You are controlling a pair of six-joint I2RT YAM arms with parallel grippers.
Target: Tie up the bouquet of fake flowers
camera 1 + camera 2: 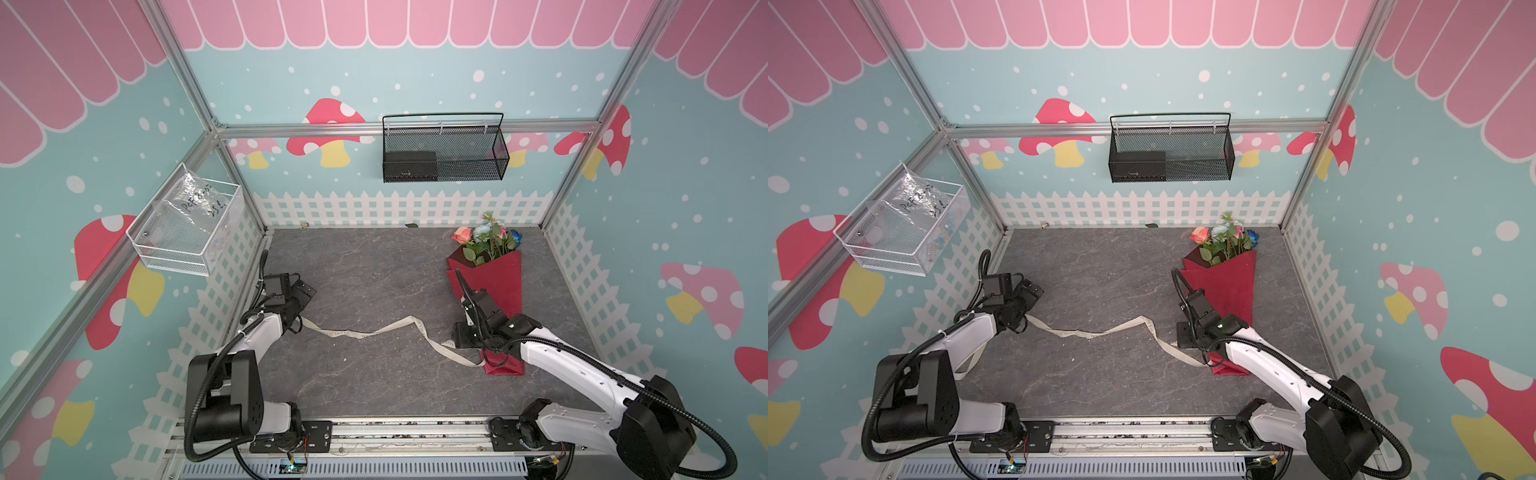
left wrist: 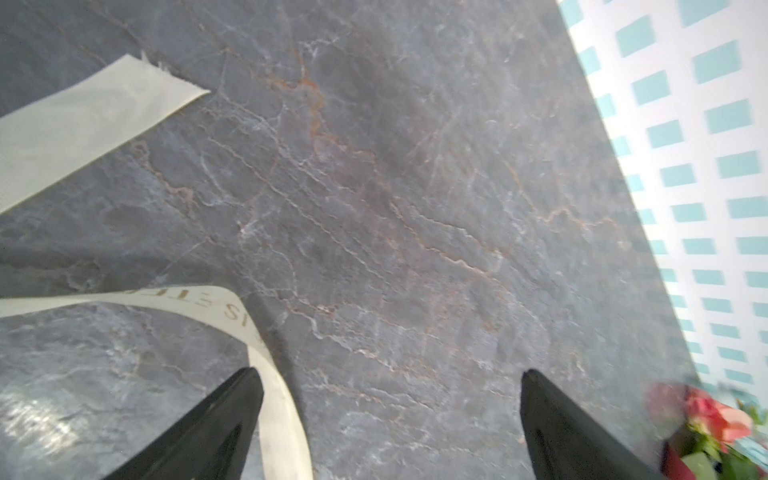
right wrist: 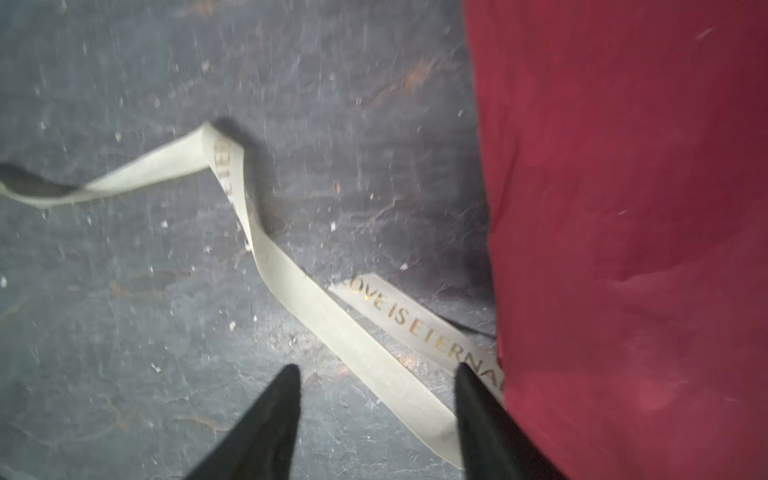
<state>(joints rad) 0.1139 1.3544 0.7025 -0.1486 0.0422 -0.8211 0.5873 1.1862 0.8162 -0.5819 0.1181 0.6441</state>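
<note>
The bouquet of fake flowers (image 1: 498, 286) (image 1: 1231, 291) lies at the right of the grey table in both top views, its blooms toward the back wall and red wrapping paper (image 3: 623, 208) round the stems. A cream lettered ribbon (image 1: 374, 332) (image 1: 1100, 332) snakes from under the wrap's lower end across to the left arm. My right gripper (image 3: 378, 370) (image 1: 465, 337) is open just left of the wrap, and the ribbon (image 3: 353, 345) lies flat between its fingers. My left gripper (image 2: 390, 374) (image 1: 304, 293) is wide open, with the ribbon (image 2: 278, 399) running loose beside one finger. The bouquet (image 2: 715, 424) shows at that view's corner.
A black mesh basket (image 1: 444, 149) hangs on the back wall. On the left wall hangs a white wire basket (image 1: 187, 224) with a plastic bag in it. Two small scraps (image 1: 304, 225) (image 1: 411, 225) lie at the table's back edge. Fence-print walls close in three sides.
</note>
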